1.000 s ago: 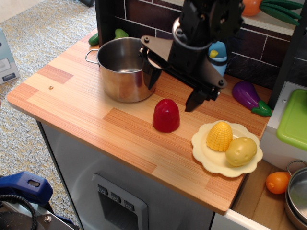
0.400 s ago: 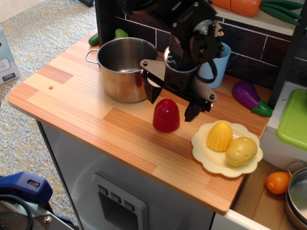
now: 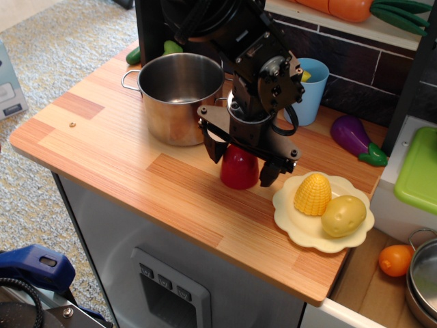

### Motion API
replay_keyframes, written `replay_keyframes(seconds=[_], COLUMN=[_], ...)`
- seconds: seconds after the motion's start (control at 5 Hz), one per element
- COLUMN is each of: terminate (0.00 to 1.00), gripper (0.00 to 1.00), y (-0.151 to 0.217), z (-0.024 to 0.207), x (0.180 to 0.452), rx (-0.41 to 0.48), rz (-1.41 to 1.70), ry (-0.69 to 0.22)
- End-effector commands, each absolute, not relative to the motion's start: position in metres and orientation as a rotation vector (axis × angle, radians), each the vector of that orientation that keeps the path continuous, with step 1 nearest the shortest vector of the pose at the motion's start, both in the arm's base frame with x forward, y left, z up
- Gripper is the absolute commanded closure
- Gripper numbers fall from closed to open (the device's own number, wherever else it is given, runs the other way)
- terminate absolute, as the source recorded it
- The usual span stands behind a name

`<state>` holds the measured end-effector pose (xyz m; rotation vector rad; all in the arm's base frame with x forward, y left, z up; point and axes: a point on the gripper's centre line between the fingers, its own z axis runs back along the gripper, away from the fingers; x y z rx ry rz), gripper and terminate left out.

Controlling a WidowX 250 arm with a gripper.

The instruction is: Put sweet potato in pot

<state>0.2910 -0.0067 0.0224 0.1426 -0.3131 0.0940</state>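
The sweet potato (image 3: pixel 239 171), a glossy dark red dome, stands on the wooden counter near the middle. My gripper (image 3: pixel 241 164) is open and lowered over it, one finger at its left side and one at its right; its top is hidden by the gripper. The fingers do not clearly press on it. The pot (image 3: pixel 176 96), shiny steel with loop handles, stands upright to the left and behind, and looks empty.
A cream plate (image 3: pixel 295 222) to the right holds a yellow corn (image 3: pixel 312 194) and a tan potato (image 3: pixel 343 215). A purple eggplant (image 3: pixel 351 135) and a light blue cup (image 3: pixel 313 89) are behind. The counter edge is in front.
My gripper has come down and forward from above the pot's right side, and now straddles the sweet potato. The sweet potato and pot have not moved.
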Motion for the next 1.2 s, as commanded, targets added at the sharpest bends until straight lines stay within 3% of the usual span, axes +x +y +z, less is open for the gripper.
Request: replay_keyframes(seconds=[0.0,0.2,0.6,1.0], terminate=[0.0,0.0,0.0,0.0], gripper=[0.0,1.0,1.0,1.0], y=[-0.005,-0.01,0.004,0.042], z=[0.01,0.015,0.071,0.117], x=[0.296,0.295,0.281,0.288], rx=[0.13,0.137,0.278,0.384], rz=[0.121,0.125,0.123,0.023], ry=[-0.333,-0.32,-0.273,-0.312])
